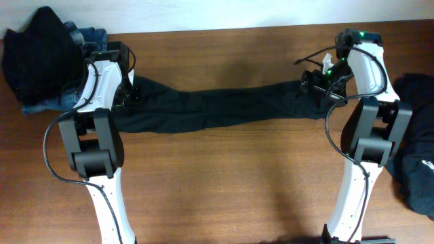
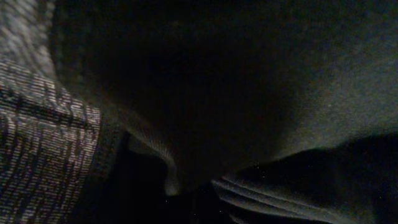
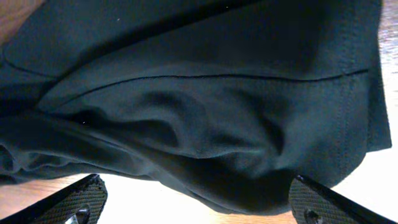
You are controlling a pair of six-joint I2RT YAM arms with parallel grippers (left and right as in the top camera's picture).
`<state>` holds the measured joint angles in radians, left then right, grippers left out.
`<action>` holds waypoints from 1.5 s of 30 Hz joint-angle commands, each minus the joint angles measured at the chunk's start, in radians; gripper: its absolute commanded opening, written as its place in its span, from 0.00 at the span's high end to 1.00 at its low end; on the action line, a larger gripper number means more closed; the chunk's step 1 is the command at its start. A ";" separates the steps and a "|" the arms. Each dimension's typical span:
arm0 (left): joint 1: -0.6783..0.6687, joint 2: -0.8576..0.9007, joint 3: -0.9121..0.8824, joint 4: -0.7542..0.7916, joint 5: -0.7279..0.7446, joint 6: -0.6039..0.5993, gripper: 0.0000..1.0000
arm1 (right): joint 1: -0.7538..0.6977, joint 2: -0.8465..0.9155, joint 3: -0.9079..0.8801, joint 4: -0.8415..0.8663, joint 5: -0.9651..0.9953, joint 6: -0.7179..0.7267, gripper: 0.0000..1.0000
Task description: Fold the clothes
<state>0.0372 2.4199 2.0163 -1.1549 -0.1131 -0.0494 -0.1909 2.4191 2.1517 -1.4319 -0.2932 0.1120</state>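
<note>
Trousers [image 1: 217, 112], black and long, are lying stretched across the far half of the desk [image 1: 224, 190]. They are running from your left gripper [image 1: 127, 91] near the left edge to your right gripper [image 1: 313, 83] near the right edge. The rest of the clothes are waiting in heaps. A black garment [image 1: 37, 57] is sitting at the far left corner with blue jeans [image 1: 85, 37] showing at its edge, and another dark garment [image 1: 415, 156] is lying against the right edge.

Your left gripper is sitting fully closed at its end of the trousers. Dark cloth is filling its wrist camera, so the fingers are hidden, and I cannot tell whether fabric is pinched between them. Your right gripper is standing wide open and holding nothing. In its wrist view the fingertips [image 3: 81, 202] are standing either side of a rumpled bulge of the cloth, near a stitched hem.

By my reading, you are setting up the grasp for the first fold. To do it well, you should be bringing the open jaws over the hem rather than the rumpled bulge. Take all the layers, and close only once cloth is sitting deep between the fingers. Check that the left end is truly held before lifting. Then be raising both ends together, low and evenly, with the garment taut so the fold is landing flat and clear of the heaps.
</note>
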 commanded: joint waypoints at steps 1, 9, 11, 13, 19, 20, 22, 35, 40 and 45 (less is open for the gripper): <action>0.020 0.068 -0.019 -0.008 -0.045 -0.010 0.99 | -0.006 0.009 -0.021 0.003 -0.010 0.054 0.01; 0.020 0.068 -0.019 -0.007 -0.045 -0.010 0.99 | -0.007 0.010 -0.124 0.012 0.031 0.063 0.01; 0.020 0.068 -0.019 -0.006 -0.045 -0.010 0.99 | -0.008 0.009 -0.146 0.020 0.071 0.086 0.01; 0.020 0.068 -0.019 -0.005 -0.045 -0.010 0.99 | -0.008 0.009 -0.154 0.023 0.077 0.089 0.01; 0.020 0.068 -0.019 -0.005 -0.044 -0.010 0.99 | -0.008 0.010 -0.154 0.021 0.083 0.089 0.01; 0.020 0.068 -0.019 -0.005 -0.045 -0.010 0.99 | -0.008 0.009 -0.154 0.014 0.087 0.089 0.01; 0.020 0.068 -0.019 -0.005 -0.045 -0.010 0.99 | -0.009 0.009 -0.154 0.000 0.116 0.088 0.01; 0.020 0.068 -0.019 -0.005 -0.045 -0.008 0.99 | -0.103 0.009 -0.154 0.001 0.166 0.075 0.01; 0.020 0.068 -0.019 -0.004 -0.045 -0.008 0.99 | -0.094 0.009 -0.154 -0.053 0.000 0.016 0.01; 0.020 0.068 -0.019 -0.005 -0.044 -0.008 0.99 | -0.088 0.009 -0.155 -0.057 -0.015 0.020 0.01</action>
<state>0.0372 2.4199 2.0163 -1.1549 -0.1135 -0.0494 -0.2863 2.4191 2.0029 -1.4914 -0.2558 0.1478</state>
